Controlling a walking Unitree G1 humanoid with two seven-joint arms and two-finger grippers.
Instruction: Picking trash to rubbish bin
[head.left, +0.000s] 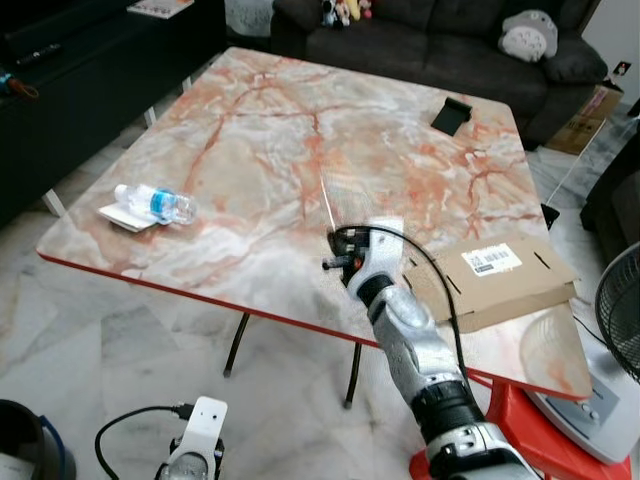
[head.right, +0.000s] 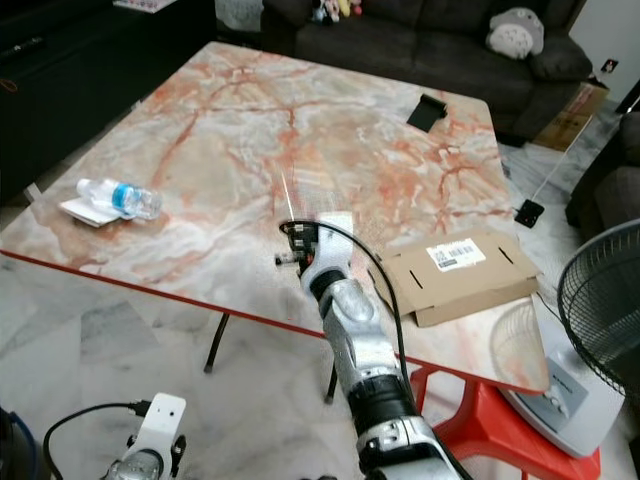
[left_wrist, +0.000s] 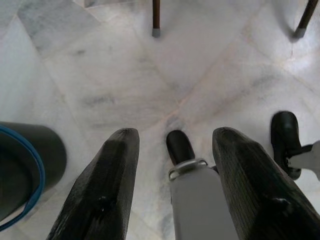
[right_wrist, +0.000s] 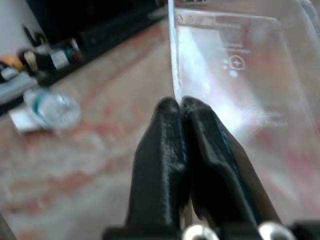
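Over the marble table (head.left: 260, 130) our right gripper (right_wrist: 181, 106) has its fingers pressed together, pinching the edge of a clear plastic container (right_wrist: 240, 65). It's see-thru, flat-walled, w/ faint embossed marks near the middle, too blurred to read. From the head cam we see its thin edge (head.left: 327, 203) rising from the gripper above the tabletop, near the front edge. Just to the right lies a flattened cardboard box (head.left: 495, 280) w/ a white barcode label (head.left: 491, 260); print too small to read. Far left on the table, a plastic bottle (head.left: 155, 203) w/ blue label rests on a white paper (head.left: 125, 217). Down low, our left gripper (left_wrist: 175, 160) hangs w/ fingers spread over the floor, a dark bin (left_wrist: 22, 170) w/ blue rim beside it.
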